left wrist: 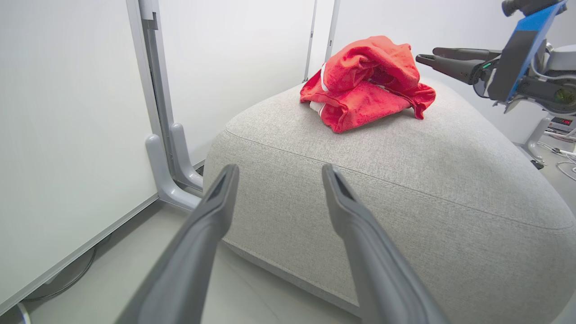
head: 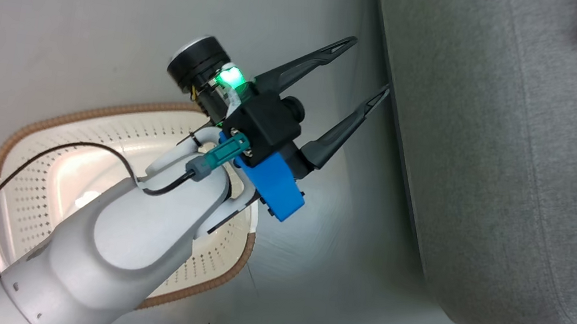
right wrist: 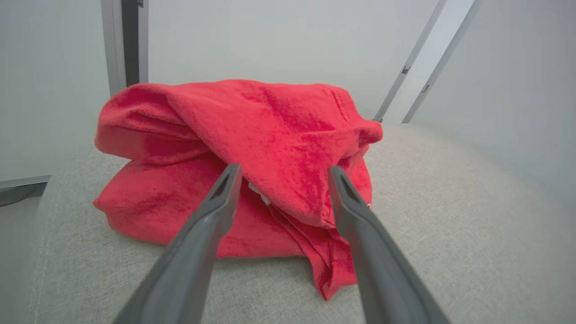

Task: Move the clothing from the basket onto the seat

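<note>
The clothing (left wrist: 364,85) is a crumpled red heap with a bit of white trim, lying on top of the large grey seat (left wrist: 427,180). My right gripper (right wrist: 284,168) is open just above the seat, its fingers spread at the near side of the clothing (right wrist: 252,121) and holding nothing. It also appears beside the heap as my right gripper (left wrist: 426,54). My left gripper (head: 370,64) is open and empty above the floor, pointing at the seat's (head: 516,188) side edge. The cream basket (head: 30,193) sits on the floor under my left forearm; what shows of its inside holds nothing.
White wall panels on grey metal posts with curved feet (left wrist: 166,148) stand close behind the seat. Loose cables (left wrist: 562,157) lie on the floor at the far right. A narrow strip of grey floor (head: 320,257) separates basket and seat.
</note>
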Controlling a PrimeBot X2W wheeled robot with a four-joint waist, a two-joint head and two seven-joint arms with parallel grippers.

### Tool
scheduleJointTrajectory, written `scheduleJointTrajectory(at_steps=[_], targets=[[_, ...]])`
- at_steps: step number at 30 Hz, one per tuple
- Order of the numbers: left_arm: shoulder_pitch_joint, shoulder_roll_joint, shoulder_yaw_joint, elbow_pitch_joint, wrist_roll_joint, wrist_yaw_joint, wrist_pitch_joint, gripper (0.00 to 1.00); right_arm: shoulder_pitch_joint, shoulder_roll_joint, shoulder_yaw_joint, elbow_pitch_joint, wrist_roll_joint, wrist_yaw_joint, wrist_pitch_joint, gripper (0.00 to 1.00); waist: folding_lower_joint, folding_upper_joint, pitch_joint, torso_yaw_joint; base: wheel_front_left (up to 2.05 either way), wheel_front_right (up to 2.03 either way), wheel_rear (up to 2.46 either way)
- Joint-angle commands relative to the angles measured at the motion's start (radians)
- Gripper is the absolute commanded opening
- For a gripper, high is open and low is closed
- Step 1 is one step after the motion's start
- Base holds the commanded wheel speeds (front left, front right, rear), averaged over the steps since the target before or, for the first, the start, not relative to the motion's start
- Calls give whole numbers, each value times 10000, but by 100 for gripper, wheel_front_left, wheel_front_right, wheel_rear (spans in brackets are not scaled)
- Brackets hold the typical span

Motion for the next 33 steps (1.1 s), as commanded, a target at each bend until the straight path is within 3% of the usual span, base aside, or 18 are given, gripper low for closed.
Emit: scheduleJointTrajectory(at_steps=[1,9,19,24,33], targets=[[209,7,103,32,-72,90,-83,100,295,48,80,-230,56,-11,-5,100,0,-1,-647,103,0,0,0],[1544,191,1300,158,-667,766,-291,100,1629,515,1484,-1940,166,-11,-3,100,0,-1,-2522,586,0,0,0],[4067,310,4144,-756,-533,1413,-295,100,3075,1100,3333,-3106,408,-11,-5,100,0,-1,-4397,1630,0,0,0],[5420,160,5336,-986,-203,1364,-298,100,3872,1351,3972,-3356,564,-11,-5,100,0,-1,-5187,2172,0,0,0],[7544,-433,6776,-1303,590,868,-292,100,5552,1929,4121,-3656,749,-11,-3,100,0,-1,-6131,2862,0,0,0]])
